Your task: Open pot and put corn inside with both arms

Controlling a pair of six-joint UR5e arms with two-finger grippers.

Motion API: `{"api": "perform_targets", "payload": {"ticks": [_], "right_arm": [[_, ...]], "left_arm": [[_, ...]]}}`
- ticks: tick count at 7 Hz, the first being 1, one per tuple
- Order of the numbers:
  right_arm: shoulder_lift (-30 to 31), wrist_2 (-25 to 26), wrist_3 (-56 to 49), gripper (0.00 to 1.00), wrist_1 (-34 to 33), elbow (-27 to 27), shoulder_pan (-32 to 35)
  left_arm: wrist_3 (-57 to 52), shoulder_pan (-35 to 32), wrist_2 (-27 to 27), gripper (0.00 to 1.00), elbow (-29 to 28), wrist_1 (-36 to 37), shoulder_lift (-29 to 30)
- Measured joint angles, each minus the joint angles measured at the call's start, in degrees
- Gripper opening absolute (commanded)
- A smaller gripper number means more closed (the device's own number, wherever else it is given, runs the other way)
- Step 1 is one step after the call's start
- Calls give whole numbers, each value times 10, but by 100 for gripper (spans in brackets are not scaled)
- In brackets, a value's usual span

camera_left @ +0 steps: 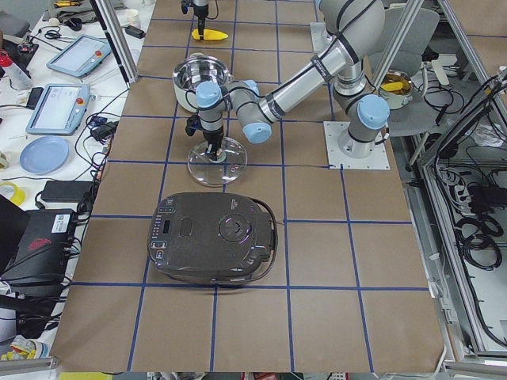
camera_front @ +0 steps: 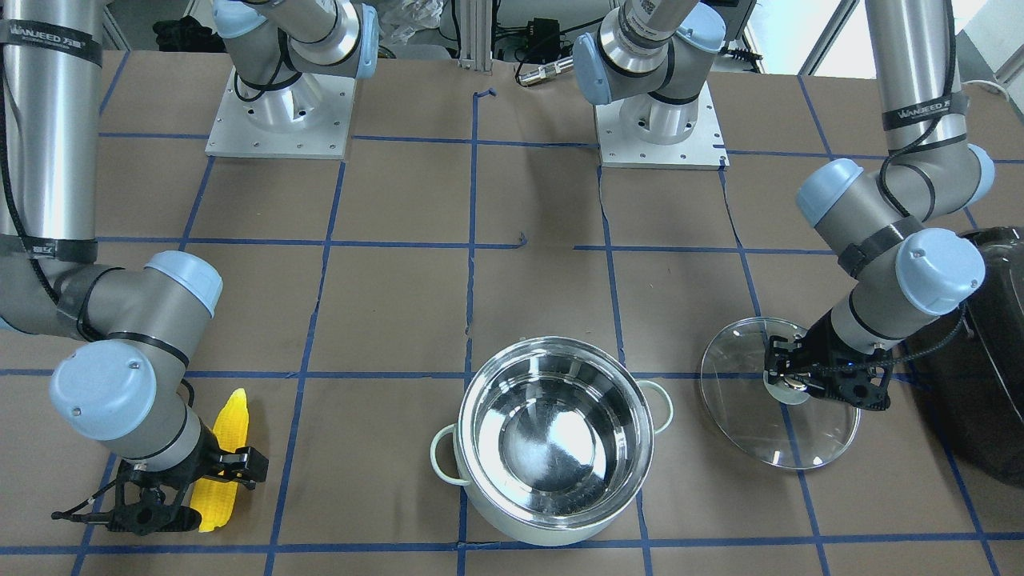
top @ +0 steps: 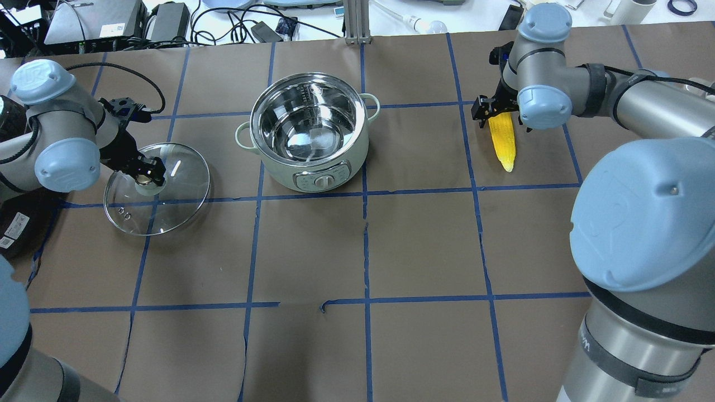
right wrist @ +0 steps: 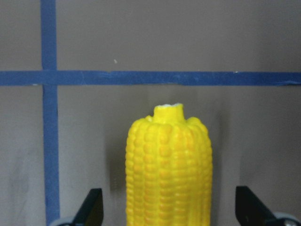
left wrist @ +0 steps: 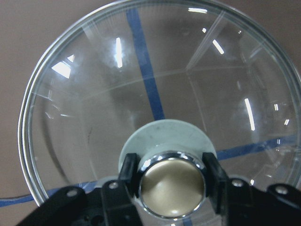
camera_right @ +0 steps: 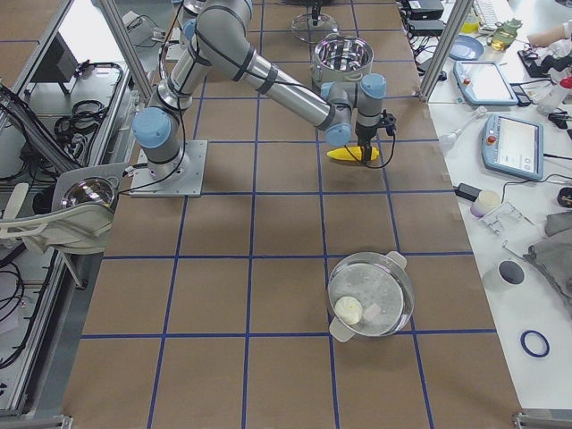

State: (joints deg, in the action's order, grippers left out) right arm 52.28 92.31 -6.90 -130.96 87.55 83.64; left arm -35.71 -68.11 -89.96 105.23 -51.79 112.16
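The mint-green pot [top: 313, 167] stands open in the middle of the table, its steel inside bare [camera_front: 552, 532]. Its glass lid [top: 173, 206] lies on the table on my left, but on the right in the front view [camera_front: 752, 424]. My left gripper [top: 146, 174] is shut on the lid's brass knob [left wrist: 171, 188], one finger on each side. The yellow corn [top: 503, 142] lies flat on the table on my right [camera_front: 224, 448]. My right gripper [right wrist: 171, 209] is open and straddles the cob's thick end [right wrist: 168, 174], with a gap at each finger.
A big dark grey appliance [camera_front: 984, 352] stands just beyond the lid at my far left [camera_left: 214, 249]. Another open steel pot [camera_right: 371, 295] stands near the table's end on my right. Blue tape lines grid the brown table.
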Motion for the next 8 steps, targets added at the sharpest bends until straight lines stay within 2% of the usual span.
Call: {"api": "perform_targets", "payload": {"ticks": [1,2,3,4,5,6,8], "right_arm": [[0,1,2,88,-4,2,0],[0,0,3,31,-5,3,-1],[1,-3,3,27,-6,3,-1],[3,-4,0,18,-6,4,-1],[8,-2,-3,17,-5,3,-1],[13,-2,-2,16,-2,3,-1],[38,-6,0,16,3,-5,2]], "left_arm": [[0,0,3,90,1,1,3],[0,0,3,92,-1,2,7],[0,0,1,93,-4,2,9],[0,-1,-1,94,-9,-2,6],[1,-5,-4,98,-21,-20,-4],[1,-9,-5,100,-41,-61,-20],[2,-13,-4,100,-112,-198,-66]]}}
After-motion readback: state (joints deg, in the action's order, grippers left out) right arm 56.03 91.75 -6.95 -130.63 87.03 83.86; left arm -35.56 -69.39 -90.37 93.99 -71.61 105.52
